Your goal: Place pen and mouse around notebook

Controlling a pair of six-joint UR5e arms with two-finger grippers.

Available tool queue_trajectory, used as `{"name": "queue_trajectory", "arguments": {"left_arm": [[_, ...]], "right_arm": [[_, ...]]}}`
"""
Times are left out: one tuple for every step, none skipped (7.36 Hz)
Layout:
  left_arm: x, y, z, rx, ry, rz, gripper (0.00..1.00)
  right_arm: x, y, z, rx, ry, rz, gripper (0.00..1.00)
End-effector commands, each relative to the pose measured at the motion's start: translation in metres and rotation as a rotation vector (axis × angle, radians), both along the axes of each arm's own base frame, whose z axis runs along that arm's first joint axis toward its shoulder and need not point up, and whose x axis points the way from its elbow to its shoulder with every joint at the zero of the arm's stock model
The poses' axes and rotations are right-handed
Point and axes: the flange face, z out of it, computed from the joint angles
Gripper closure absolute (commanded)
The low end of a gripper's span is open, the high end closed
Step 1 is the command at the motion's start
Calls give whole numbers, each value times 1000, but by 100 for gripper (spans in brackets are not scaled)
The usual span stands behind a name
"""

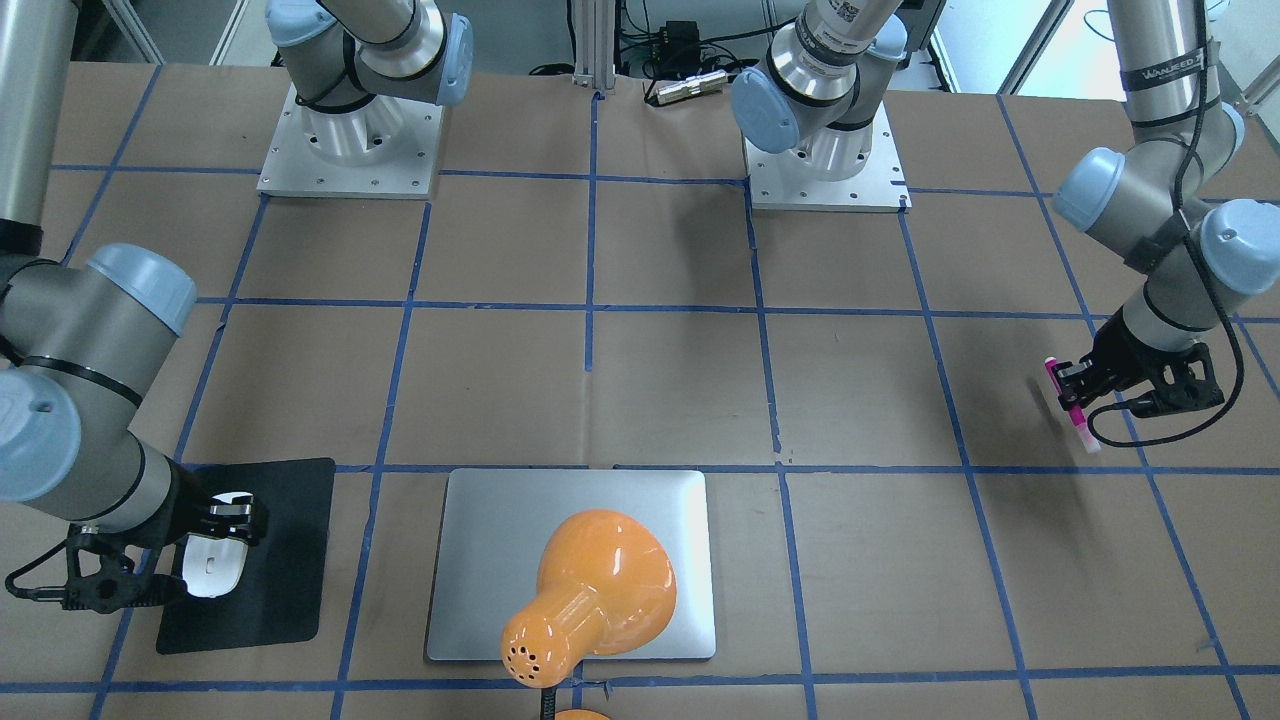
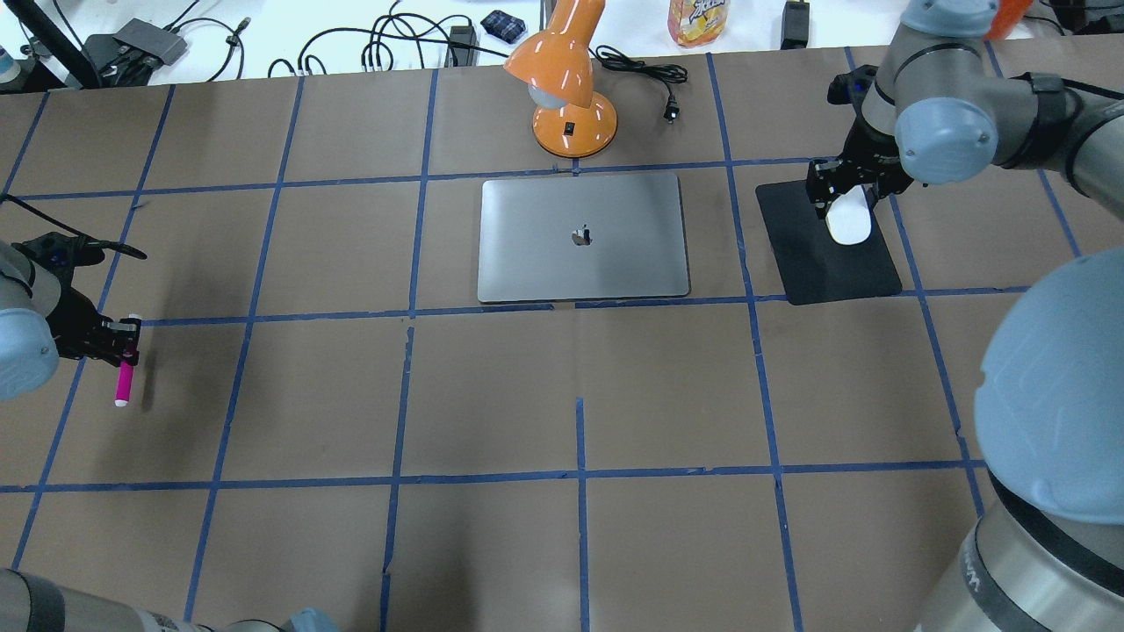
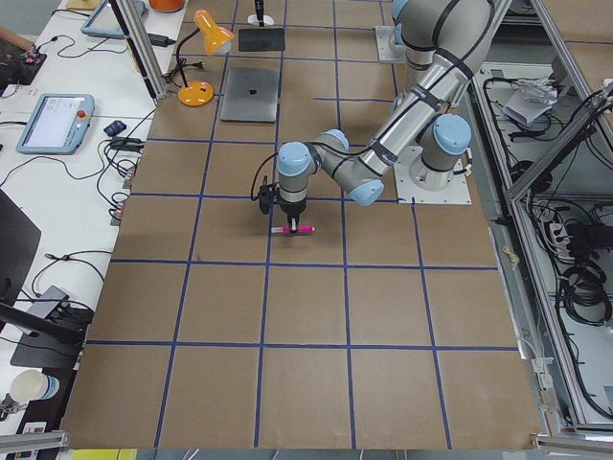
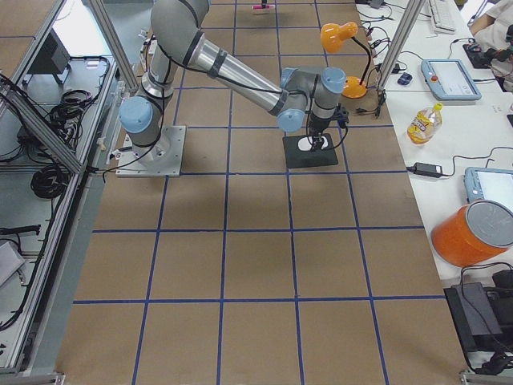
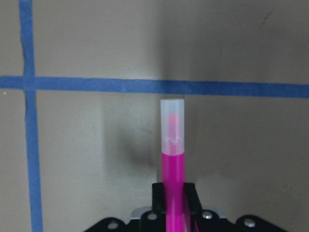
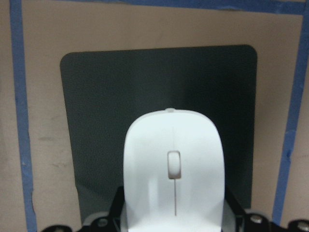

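The left pincer (image 2: 126, 336) is clamped on the thin magenta pen (image 2: 124, 379), frosted cap (image 5: 172, 121) outward, near the left edge of the worktop (image 2: 492, 395). The right pincer (image 2: 841, 195) grips the glossy white oval mouse (image 2: 848, 221) over a matte black rounded mat (image 2: 834, 272) toward the right edge. The flat brushed-silver notebook (image 2: 544, 263) lies by the far edge's middle, beside a shiny orange lamp (image 2: 562, 61). Brown paper (image 2: 667, 386) with blue tape lines (image 2: 580, 478) covers it.
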Motion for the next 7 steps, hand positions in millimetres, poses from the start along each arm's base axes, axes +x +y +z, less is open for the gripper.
{"name": "queue_trajectory", "arguments": {"left_arm": [[-46,-19,9,-31,-7,114,100],[-77,-27,14,-52,-4,162,100],[-107,-32,20,-73,-4,230,100],[-139,-34,23,-73,5,282,100],[-170,-35,29,-84,8,296,100],[-203,-35,32,-95,13,339,100],[-237,-34,34,-106,36,424,100]], "right_arm": [[6,-3,-25,34,-6,0,39],[5,-2,-29,39,-6,0,39],[5,-2,-35,48,-7,2,39],[5,-3,-40,52,-10,0,39],[5,-3,-44,58,-11,0,39],[4,-3,-43,58,-4,-1,32],[2,-2,-43,64,4,-3,7]]}}
